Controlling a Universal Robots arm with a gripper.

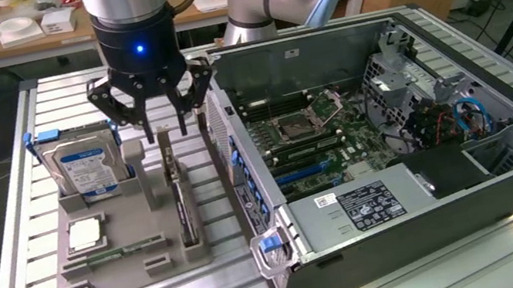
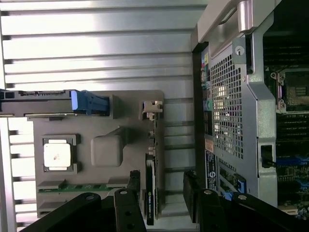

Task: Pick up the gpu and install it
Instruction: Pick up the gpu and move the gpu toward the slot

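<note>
While we are hovering our pincer [image 1: 162, 127], jaws apart and empty, over the graphics card [image 1: 180, 196] standing on edge in its grey holder [image 1: 103, 287], we are risking a skewed approach tipping the thin card or catching the computer case [image 1: 440, 238] just beside it.

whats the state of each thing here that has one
tool: open, jaws either side of the gpu, not gripping
gpu: standing on edge in the grey holder, not installed
hard drive: upright in its holder slot
processor chip: lying flat in its recess
memory stick: lying flat in the holder
computer case: on its side, side panel off, inside exposed
</note>
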